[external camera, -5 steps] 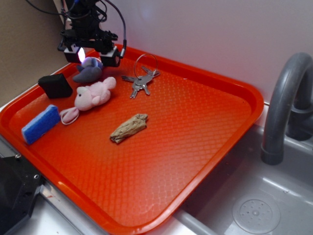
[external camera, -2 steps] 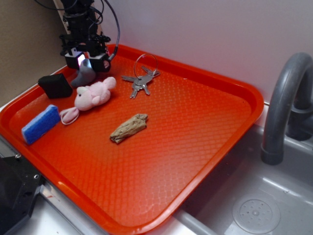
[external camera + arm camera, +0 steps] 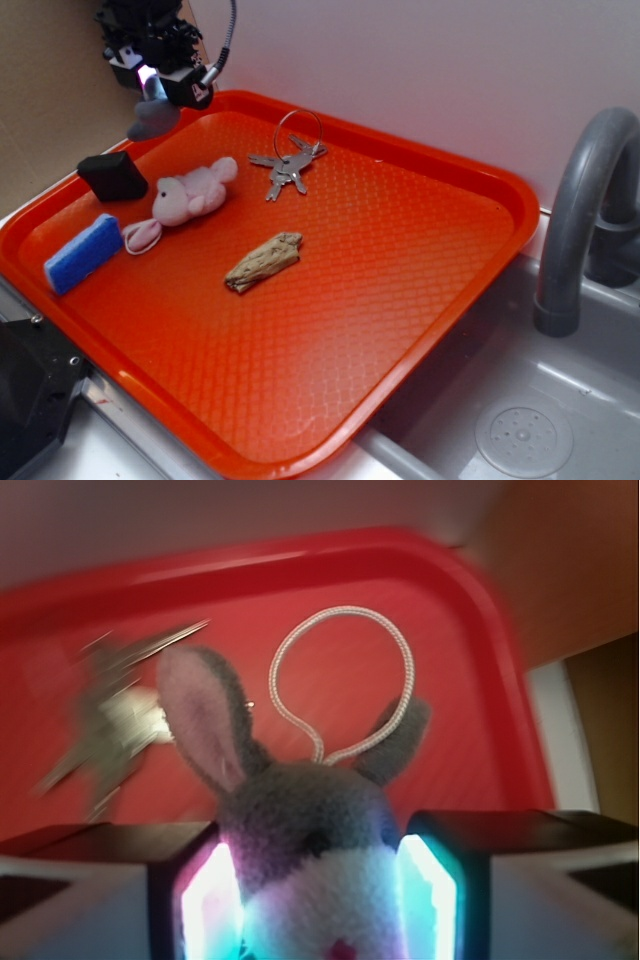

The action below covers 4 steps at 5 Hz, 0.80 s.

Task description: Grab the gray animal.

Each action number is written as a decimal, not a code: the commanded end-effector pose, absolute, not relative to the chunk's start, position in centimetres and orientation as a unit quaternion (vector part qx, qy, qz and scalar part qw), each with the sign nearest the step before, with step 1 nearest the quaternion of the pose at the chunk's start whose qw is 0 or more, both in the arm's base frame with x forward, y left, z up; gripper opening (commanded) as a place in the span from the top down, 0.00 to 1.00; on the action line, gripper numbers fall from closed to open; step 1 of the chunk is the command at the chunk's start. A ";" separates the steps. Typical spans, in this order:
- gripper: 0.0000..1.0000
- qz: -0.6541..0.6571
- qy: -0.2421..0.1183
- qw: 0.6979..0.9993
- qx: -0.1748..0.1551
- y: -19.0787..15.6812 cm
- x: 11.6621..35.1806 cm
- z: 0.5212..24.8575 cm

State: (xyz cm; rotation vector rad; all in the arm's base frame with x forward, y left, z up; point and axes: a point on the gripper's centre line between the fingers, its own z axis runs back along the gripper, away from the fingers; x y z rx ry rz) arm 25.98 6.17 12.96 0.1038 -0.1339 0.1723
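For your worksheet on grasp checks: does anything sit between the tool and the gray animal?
No. The tool is shut directly on the gray animal, lighted fingers pressing its head from both sides; it hangs above the tray.

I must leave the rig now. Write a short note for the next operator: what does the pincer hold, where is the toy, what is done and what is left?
Pincer: shut on the gray animal, its head between the lit fingers.
Gray animal: in the air over the far left corner of the red tray, off the surface.
Pink plush and black block lie on the tray.
Done: the grab. Left: nothing but keeping hold.
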 end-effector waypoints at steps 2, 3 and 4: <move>1.00 0.025 -0.102 0.993 0.055 0.2 21.2 22.3; 1.00 0.056 -0.113 0.990 0.068 -0.3 21.2 25.4; 1.00 0.074 -0.127 0.987 0.068 -0.3 21.7 27.2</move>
